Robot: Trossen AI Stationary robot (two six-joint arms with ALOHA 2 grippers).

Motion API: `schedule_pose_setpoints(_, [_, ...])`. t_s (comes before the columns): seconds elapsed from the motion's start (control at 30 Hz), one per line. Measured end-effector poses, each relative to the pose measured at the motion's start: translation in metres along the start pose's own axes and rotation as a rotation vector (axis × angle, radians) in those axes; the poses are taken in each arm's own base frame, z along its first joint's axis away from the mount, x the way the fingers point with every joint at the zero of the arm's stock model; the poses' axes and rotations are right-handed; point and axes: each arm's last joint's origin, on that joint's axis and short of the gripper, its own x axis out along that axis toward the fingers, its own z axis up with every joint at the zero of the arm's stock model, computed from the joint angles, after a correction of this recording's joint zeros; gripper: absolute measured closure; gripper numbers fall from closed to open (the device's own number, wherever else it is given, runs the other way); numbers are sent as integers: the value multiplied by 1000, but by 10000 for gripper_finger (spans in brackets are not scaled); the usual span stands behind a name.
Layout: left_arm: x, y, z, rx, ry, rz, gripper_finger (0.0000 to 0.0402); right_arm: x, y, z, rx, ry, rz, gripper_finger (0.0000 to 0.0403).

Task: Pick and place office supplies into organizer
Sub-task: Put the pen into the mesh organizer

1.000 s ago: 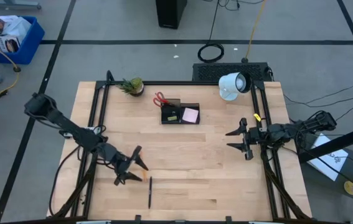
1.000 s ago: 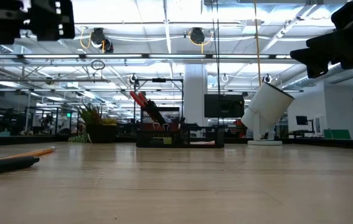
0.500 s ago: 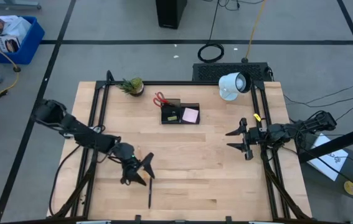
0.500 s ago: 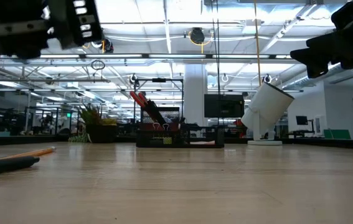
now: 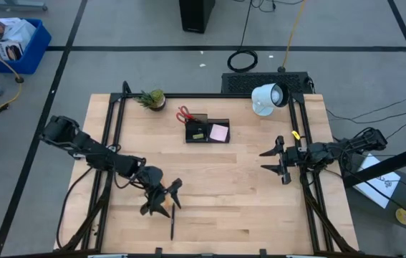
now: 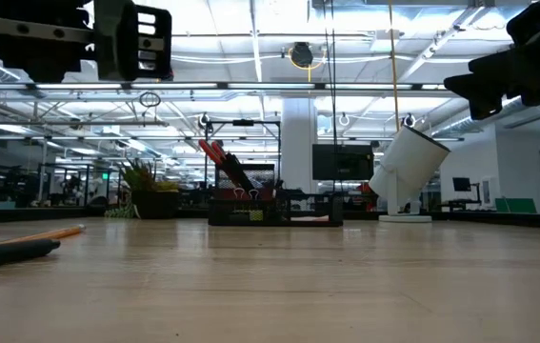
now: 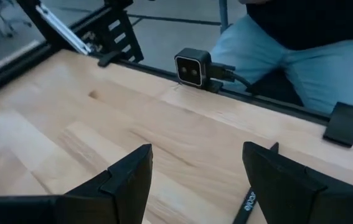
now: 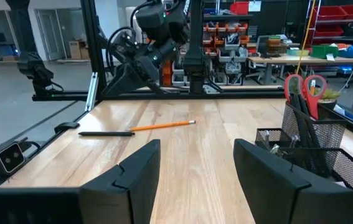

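Near the front edge of the desk (image 5: 245, 193), the left claw (image 5: 165, 198) hangs spread wide and empty over the orange pencil (image 8: 162, 126) and black pen (image 5: 172, 222). To grasp well, it should line its fingers across one shaft, drop low, and clench at mid-length so the piece stays level. The right claw (image 5: 272, 161) waits by the right side, half spread, holding nothing. Well apart at the back, the organizer (image 5: 207, 130) carries red-handled scissors (image 8: 305, 84) in its cup and a pink sticky-note pad (image 5: 219, 132) in its tray, with what may be small clips beside it.
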Motion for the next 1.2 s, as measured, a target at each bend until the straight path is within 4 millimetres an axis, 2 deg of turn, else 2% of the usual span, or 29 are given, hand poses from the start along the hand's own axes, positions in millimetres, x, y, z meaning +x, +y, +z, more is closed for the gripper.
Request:
schedule_pose_setpoints(0.2, [-1, -2, -6, -24, 45, -39, 146, 0, 0, 0, 0, 0, 0, 209])
schedule_pose_setpoints(0.4, [-3, -11, -18, 142, 117, -179, 146, 0, 0, 0, 0, 0, 0, 209])
schedule_pose_setpoints(0.53, [-3, -12, -18, 166, 112, -198, 146, 0, 0, 0, 0, 0, 0, 209])
schedule_pose_setpoints(0.77, [-4, 0, -21, 230, 82, -139, 146, 0, 0, 0, 0, 0, 0, 209])
schedule_pose_setpoints(0.93, [10, 9, -36, 200, 100, -230, 146, 0, 0, 0, 0, 0, 1, 209])
schedule_pose_setpoints(1.07, [20, 22, -35, 192, 98, -305, 146, 0, 0, 0, 0, 0, 0, 209])
schedule_pose_setpoints(1.2, [27, 32, -27, 266, 135, -378, 146, 0, 0, 0, 0, 0, 0, 209])
